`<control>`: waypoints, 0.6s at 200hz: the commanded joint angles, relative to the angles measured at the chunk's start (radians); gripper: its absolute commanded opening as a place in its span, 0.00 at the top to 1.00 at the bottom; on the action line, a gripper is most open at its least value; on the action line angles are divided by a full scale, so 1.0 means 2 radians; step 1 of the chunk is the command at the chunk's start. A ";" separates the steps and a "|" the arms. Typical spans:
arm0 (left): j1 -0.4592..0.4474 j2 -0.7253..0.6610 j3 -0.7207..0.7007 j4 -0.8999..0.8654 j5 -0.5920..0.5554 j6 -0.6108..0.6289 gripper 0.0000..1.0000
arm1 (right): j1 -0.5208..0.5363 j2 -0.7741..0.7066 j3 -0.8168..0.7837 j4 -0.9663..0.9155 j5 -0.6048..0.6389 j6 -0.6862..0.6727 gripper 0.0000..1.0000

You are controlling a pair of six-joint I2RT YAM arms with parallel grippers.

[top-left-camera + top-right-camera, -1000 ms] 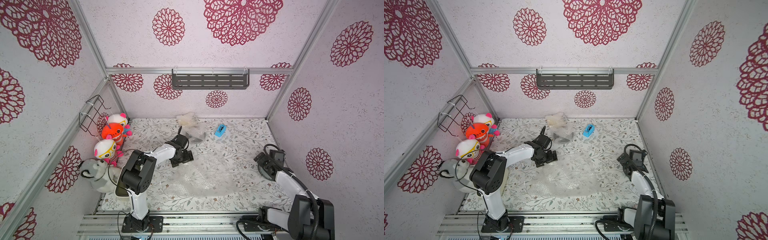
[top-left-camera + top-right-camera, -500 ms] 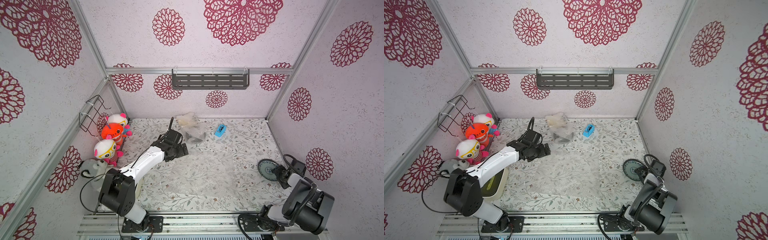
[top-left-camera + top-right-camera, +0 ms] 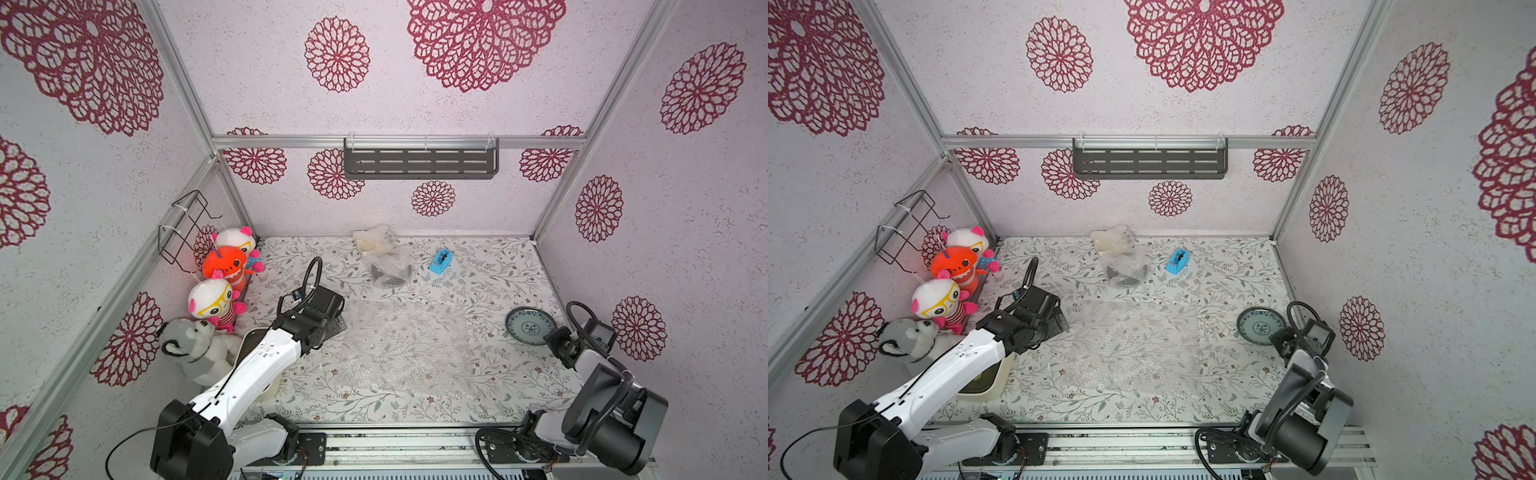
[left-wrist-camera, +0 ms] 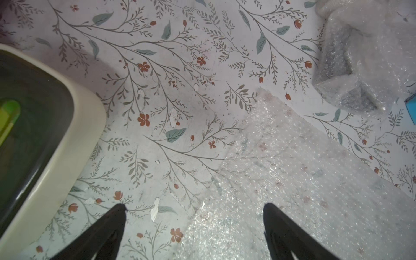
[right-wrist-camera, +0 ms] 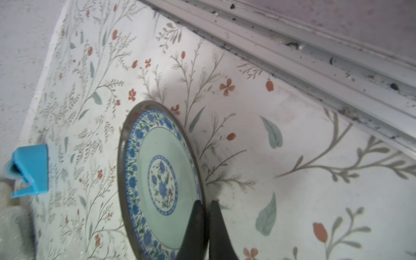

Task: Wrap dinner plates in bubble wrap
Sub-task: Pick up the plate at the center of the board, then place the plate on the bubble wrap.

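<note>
Near left: 1 cream tub (image 3: 994, 388), dark green inside with a bright green patch. The left wrist view shows that best, can't ID it. Left end effector (image 4: 194, 207) is wide open over the left edge of the 1 flat bubble wrap sheet (image 3: 407, 345), mid worktop (image 3: 498, 386). Right end effector (image 5: 206, 206) is clamped on the rim of the 1 bare blue-patterned plate (image 5: 157, 171), right side. The pinch is clear in the right wrist view only. Far: 2 wrapped bundles touching, a dark plate (image 3: 390, 274) and a pale bundle (image 3: 372, 240). 1 tape dispenser (image 3: 440, 261) beside them. 4 plush toys (image 3: 214, 303) along the left wall.
</note>
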 commanded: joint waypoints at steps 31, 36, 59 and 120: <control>0.007 -0.058 -0.080 0.044 0.095 -0.051 0.02 | 0.139 -0.149 0.019 -0.013 -0.149 0.038 1.00; 0.007 -0.063 -0.087 0.044 0.111 -0.060 0.02 | 0.167 -0.154 0.020 -0.010 -0.150 0.046 1.00; -0.001 -0.074 -0.137 0.056 0.176 -0.091 0.03 | 0.291 -0.142 0.018 0.029 -0.147 0.090 1.00; -0.041 -0.010 -0.192 0.122 0.230 -0.100 0.28 | 0.499 0.017 0.027 0.155 -0.102 0.134 1.00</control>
